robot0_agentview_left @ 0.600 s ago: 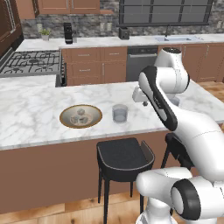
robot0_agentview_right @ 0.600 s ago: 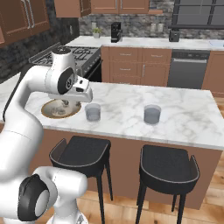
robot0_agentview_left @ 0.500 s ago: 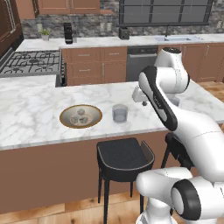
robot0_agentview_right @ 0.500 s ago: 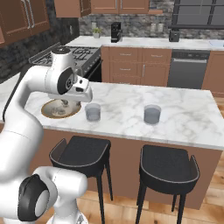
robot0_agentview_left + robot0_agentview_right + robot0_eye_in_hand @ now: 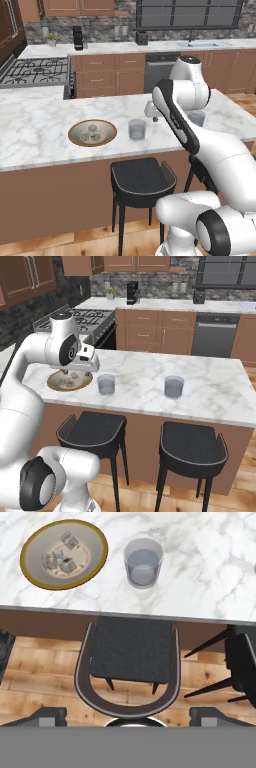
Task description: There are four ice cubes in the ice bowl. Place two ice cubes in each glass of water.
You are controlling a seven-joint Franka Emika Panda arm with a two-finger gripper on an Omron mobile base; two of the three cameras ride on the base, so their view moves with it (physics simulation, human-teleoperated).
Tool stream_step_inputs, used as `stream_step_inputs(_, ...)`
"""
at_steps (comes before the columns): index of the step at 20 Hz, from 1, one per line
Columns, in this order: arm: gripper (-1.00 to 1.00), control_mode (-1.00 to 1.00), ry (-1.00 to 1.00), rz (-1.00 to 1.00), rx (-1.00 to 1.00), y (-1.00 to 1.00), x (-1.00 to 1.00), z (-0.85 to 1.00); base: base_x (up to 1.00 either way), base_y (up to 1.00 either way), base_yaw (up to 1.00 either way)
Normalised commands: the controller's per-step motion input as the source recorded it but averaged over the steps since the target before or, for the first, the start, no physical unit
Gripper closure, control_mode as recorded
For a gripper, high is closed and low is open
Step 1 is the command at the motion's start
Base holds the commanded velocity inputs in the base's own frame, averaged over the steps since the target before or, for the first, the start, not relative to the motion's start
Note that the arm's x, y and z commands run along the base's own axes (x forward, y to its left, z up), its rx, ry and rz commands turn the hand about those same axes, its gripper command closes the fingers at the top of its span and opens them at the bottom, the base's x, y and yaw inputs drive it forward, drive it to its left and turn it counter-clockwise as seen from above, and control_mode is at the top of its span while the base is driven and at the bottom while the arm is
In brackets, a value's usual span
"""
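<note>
Ice cubes (image 5: 60, 554) — all four in ice bowl (image 5: 95, 559).

Surface (image 5: 210, 557): white marble, grey veining. Ice bowl (image 5: 95, 559): grey-beige inside, golden-brown rim. Ice cubes (image 5: 61, 556): pale grey-white, translucent. Glass of water (image 5: 143, 562): clear, bluish-grey tint; second glass of water (image 5: 174, 387) same tint. Stool (image 5: 131, 649): black seat, dark charcoal weave, black legs. Floor (image 5: 45, 672): warm light-brown wood planks. Cabinets (image 5: 102, 75): reddish-brown wood. Backsplash (image 5: 105, 30): dark grey stone.
</note>
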Motion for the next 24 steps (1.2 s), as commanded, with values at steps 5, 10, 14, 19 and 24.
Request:
stream_step_inputs(5, -1.0, -1.0, 0.0, 0.0, 0.0, 0.24, 0.11, 0.0, 0.0, 0.0, 0.0)
stream_step_inputs(10, -1.0, -1.0, 0.0, 0.0, 0.0, 0.27, 0.18, 0.0, 0.0, 0.0, 0.0)
stream_step_inputs(14, -1.0, -1.0, 0.0, 0.0, 0.0, 0.21, 0.19, 0.0, 0.0, 0.0, 0.0)
stream_step_inputs(19, -1.0, -1.0, 0.0, 0.0, 0.0, 0.19, 0.21, 0.0, 0.0, 0.0, 0.0)
stream_step_inputs(24, -1.0, -1.0, 0.0, 0.0, 0.0, 0.19, 0.2, -0.01, 0.0, 0.0, 0.0)
